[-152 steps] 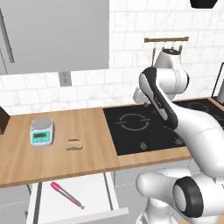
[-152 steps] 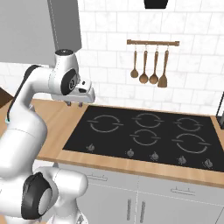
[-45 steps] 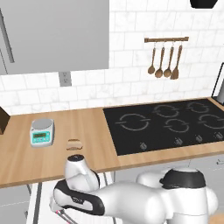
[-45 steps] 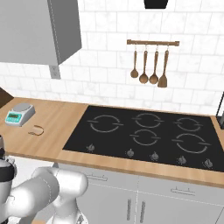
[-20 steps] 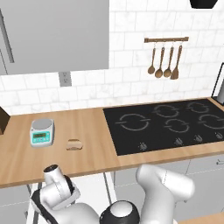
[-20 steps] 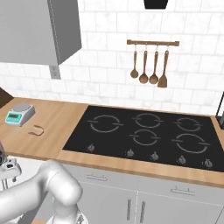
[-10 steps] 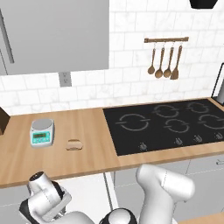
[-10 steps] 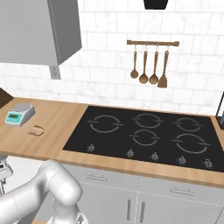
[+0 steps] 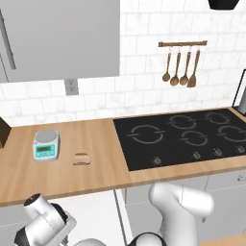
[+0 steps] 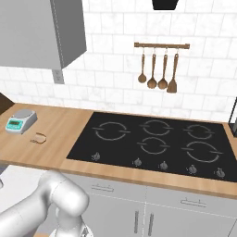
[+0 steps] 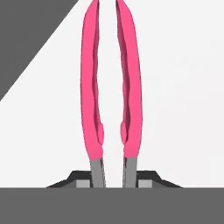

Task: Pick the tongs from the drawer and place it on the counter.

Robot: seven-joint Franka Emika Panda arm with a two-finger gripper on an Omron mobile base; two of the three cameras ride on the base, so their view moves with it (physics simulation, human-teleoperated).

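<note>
The tongs [image 11: 91, 109] lie on the white floor of the drawer [image 11: 179, 87], with two magenta-pink arms running up the hand view and thin grey ends at the bottom. My gripper [image 11: 113, 181] is shut on those grey ends, one finger on each outer side. In the left base view my arm reaches down to the lower left, its wrist [image 9: 43, 218] over the open drawer [image 9: 98, 211]. The light-brown wooden counter [image 9: 96, 137] runs just behind the drawer. The right base view shows the drawer [image 10: 16, 183] at its left edge.
On the counter stand a small teal-faced kitchen scale [image 9: 46, 145] and a small brown object [image 9: 81, 159]. The black cooktop [image 9: 182, 137] takes up the right part. Wooden spoons [image 9: 180, 69] hang on the wall rail. A dark grey wedge [image 11: 26, 39] borders the drawer floor.
The jaws have closed onto the tongs' grey ends. My arm has sunk lower and further left into the drawer.
</note>
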